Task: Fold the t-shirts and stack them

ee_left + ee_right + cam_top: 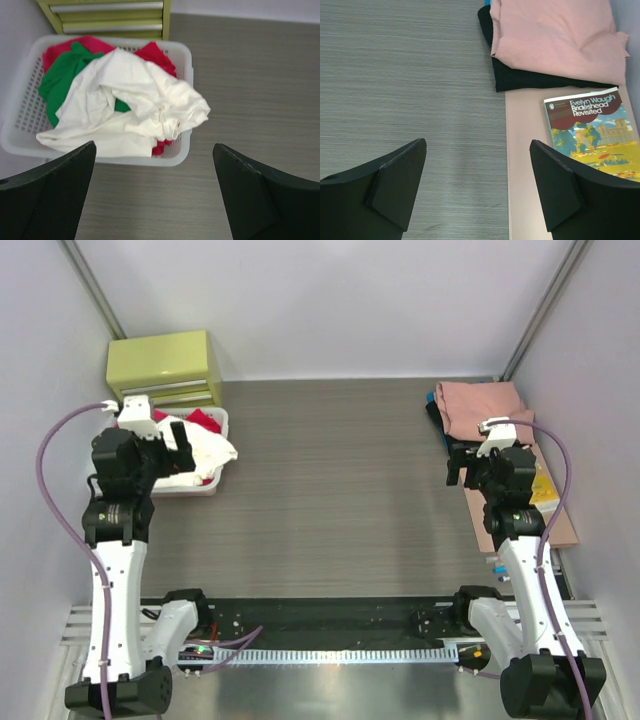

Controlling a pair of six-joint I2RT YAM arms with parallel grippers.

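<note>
**Both claws wide and empty, shirts in the basket and on the board**

Top view: The left gripper [182, 443] hangs over the white slotted basket [196, 490] at the left side of the table [330, 490]. It touches nothing. A white t-shirt [212, 452] lies on top of the basket and spills over its right rim. A red t-shirt [206, 418] shows behind it. A yellow-green cabinet [165, 365] stands just behind the basket. At the right side, the right gripper [462, 468] is above the table, just beside a long pink board [562, 528]. A folded salmon-pink t-shirt [480, 405] lies at the far end of this board.

Left wrist view: The two fingers [55, 195] stand far apart with nothing between them, above the near rim of the basket. Under the crumpled white t-shirt is a green t-shirt [59, 80] at the left, and the red t-shirt is at the back and also at the near rim.

Right wrist view: The jaws are wide and hold nothing, over the left edge of the board. The salmon-pink t-shirt rests folded on a folded black t-shirt [530, 77]. A book [592, 130] lies on the board just near this stack.
</note>
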